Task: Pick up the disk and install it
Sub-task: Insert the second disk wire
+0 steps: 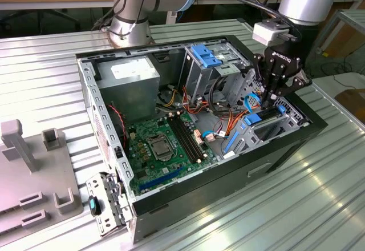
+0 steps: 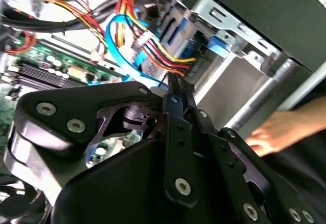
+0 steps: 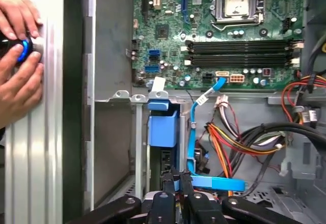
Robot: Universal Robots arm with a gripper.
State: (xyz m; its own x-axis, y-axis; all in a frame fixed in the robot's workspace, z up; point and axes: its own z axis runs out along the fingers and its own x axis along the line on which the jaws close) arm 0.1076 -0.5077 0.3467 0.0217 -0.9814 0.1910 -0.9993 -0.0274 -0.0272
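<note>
Inside case bay, pincer (image 1: 272, 94) closed on blue cable (image 3: 204, 182), held between fingertips.

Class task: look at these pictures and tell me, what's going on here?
A robot arm has its end effector lowered into an open computer case, in the drive bay beside the motherboard. Its fingers are closed on a blue cable among the others. A person's hands rest outside the case wall.
</note>
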